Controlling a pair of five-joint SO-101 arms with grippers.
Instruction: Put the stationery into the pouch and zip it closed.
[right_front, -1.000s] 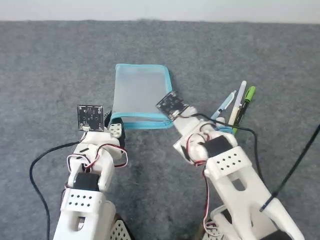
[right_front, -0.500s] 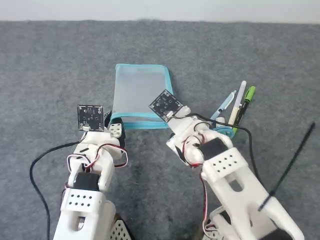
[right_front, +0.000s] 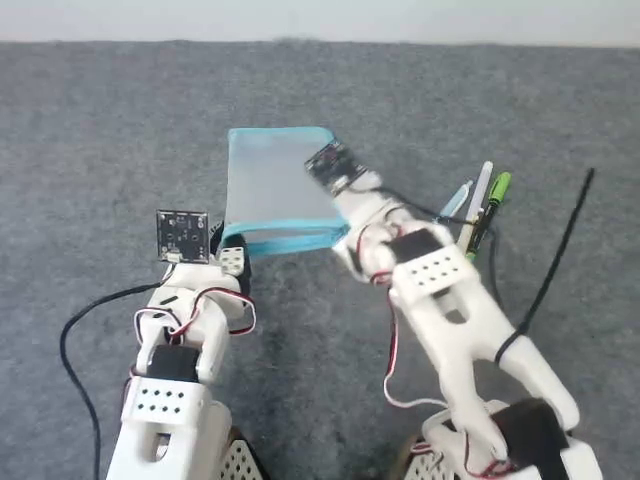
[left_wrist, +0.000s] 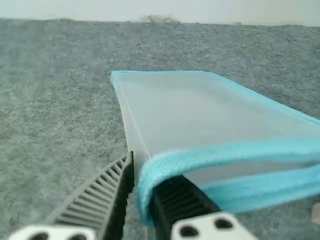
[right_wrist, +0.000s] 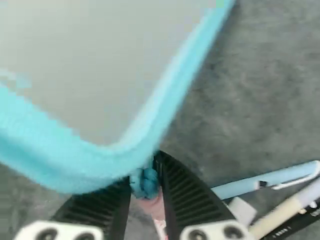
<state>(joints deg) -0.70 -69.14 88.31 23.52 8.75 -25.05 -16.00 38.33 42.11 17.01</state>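
- The pouch lies on the grey surface in front of the 2 arms, and its near edge is raised off the surface.
- The left gripper is clamped on the blue trim at the pouch's near left corner, pinning that end.
- The right gripper is closed on the blue zip pull, right at a rounded corner of the trim.
- Over the last 1 second, the high view shows the right arm swinging inward and stretching forward over the pouch's right side. The left arm has stayed put.
- The pouch has shifted slightly with that pull, and its right side now sits partly under the arm.
- In the left wrist view the near trim shows as 2 blue bands, 1 above the other. This suggests the mouth is parting, so the step in hand looks like opening the zip.
- The pens rest in a bunch on the surface, just right of the pouch and outside it.
- Loading and zipping shut are not yet done.
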